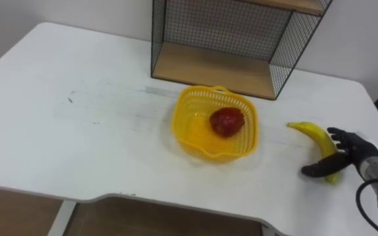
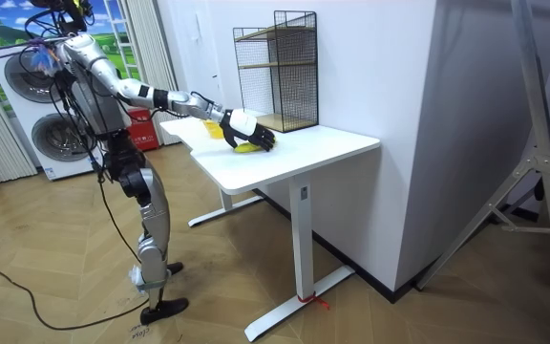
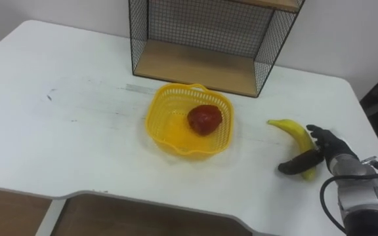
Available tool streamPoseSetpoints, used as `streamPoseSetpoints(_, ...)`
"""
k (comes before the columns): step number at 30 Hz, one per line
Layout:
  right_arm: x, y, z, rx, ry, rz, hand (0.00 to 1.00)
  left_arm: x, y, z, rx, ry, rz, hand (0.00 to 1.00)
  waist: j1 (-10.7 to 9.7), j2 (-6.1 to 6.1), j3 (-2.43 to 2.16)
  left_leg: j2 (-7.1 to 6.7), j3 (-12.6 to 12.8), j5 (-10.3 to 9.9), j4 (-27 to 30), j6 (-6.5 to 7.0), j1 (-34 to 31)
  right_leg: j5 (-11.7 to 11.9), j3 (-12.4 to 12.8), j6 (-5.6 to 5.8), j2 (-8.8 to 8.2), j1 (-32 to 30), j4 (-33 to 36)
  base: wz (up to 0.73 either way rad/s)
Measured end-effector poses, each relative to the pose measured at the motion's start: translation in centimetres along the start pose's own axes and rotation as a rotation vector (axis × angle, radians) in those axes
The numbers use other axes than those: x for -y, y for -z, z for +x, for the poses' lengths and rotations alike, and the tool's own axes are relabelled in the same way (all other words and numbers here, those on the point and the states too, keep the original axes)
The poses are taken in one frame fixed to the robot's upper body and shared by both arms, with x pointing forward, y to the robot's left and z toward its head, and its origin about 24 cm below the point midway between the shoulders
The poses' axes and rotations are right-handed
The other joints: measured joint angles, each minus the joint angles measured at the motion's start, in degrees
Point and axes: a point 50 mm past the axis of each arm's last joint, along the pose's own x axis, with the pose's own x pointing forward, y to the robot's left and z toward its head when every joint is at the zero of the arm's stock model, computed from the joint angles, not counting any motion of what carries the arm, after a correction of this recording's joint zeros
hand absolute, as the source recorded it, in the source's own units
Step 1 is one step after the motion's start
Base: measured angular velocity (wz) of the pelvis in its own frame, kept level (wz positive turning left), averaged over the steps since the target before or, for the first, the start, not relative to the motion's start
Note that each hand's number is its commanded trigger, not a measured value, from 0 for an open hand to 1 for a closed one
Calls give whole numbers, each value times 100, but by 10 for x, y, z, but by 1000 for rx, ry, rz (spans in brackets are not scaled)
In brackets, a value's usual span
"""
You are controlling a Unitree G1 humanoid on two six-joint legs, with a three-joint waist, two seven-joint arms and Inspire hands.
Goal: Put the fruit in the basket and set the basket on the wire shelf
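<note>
Left eye view: the red fruit (image 1: 227, 122) is already in the yellow basket (image 1: 188, 134), mid-worktop (image 1: 77, 131), just in front of the wire shelf (image 1: 222, 39). The banana (image 1: 310, 131) lies off to the right, apart from the basket, with the right hand (image 1: 346, 152) open at its near end. Room view: the robot stands at the worktop's edge, arm stretched out to it. Right eye view: same deal. So I'd say one fruit's in, and what's left is the banana and shelving the basket.

The right arm comes in from the lower right corner. Its right hand (image 1: 352, 152) sits near the right edge, thumb and fingers open at the banana (image 1: 314, 133). In the room view's upper left, the robot stands upright with this arm stretched out.
</note>
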Motion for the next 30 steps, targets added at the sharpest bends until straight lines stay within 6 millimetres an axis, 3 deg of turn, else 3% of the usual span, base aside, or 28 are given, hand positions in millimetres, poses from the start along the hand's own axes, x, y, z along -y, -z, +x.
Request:
streamPoseSetpoints(11,1,2,2,-22,27,9,0,-1,-3,0,5,-4,-15,0,8,13,0,-2,-29,0,12,0,-3,1,-25,-1,1,11,4,0)
streamPoseSetpoints(12,1,2,2,-23,27,9,15,-1,-4,0,6,-4,-15,0,-1,14,1,-3,-39,0,16,0,-5,1,-36,-1,1,16,3,7)
streamPoseSetpoints(13,1,2,2,-25,27,10,62,-1,-5,0,8,-4,-15,0,-10,21,4,-4,-53,-1,25,-1,-6,1,-56,-1,2,32,-2,8)
streamPoseSetpoints(14,1,2,2,-26,26,11,95,-1,-7,0,11,-5,-15,0,-11,31,6,-4,-67,-2,37,-3,-5,1,-70,-1,6,47,-6,7)
streamPoseSetpoints(15,1,2,2,-28,26,11,100,-1,-7,0,13,-5,-14,0,-11,37,5,-4,-74,-3,45,-3,-6,1,-76,-2,7,52,-7,5)
streamPoseSetpoints(23,6,7,3,-61,112,-57,100,0,-10,0,18,-1,1,0,-4,127,-32,-2,-98,-3,86,-3,10,8,-79,-11,20,111,-79,0)
streamPoseSetpoints(30,4,14,3,-77,120,-94,100,0,-8,1,16,2,4,0,-10,139,-29,2,-143,-25,69,-26,115,14,-140,-21,38,286,-158,3)
